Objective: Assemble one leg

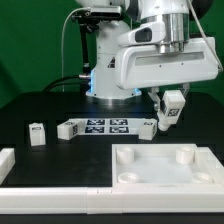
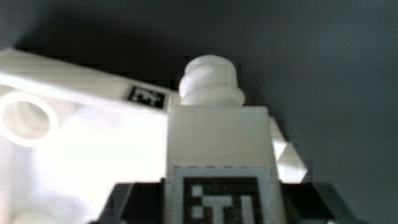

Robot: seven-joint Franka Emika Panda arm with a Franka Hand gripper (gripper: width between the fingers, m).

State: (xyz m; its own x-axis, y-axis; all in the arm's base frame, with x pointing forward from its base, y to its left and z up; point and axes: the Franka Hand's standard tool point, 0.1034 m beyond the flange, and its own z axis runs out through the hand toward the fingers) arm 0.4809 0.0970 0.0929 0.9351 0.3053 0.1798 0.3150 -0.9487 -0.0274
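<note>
Item: one leg [image 1: 172,108] [image 2: 212,125], white and stubby, with a black-and-white tag on its face and a rounded peg end pointing away from the wrist. Location: clamped in the gripper [image 1: 170,101] [image 2: 214,205], whose dark fingers [image 2: 128,203] are drawn in narrow against its two sides; it hangs in the air, clear of the table [image 1: 60,105]. Below the gripper and a little toward the onlooker lies the panel [image 1: 150,178] [image 2: 80,150], white, square and flat, with round corner sockets. In the wrist view one socket [image 2: 25,115] sits off to the side of the peg's line, so the peg is not yet over it. Beside the gripper, toward the exterior view's left, is the marker board [image 1: 100,127]. Beyond it, well apart from the gripper, a second leg [image 1: 38,132] stands on the table. Handling note, as a judgement: the step is carrying the held part to a corner hole. It would go best to line the peg squarely over the hole first, set the part upright, then lower it straight and slowly. The fingers should keep their grip until the peg is seated, since a tilted entry could jam on the rim or nudge the panel.
</note>
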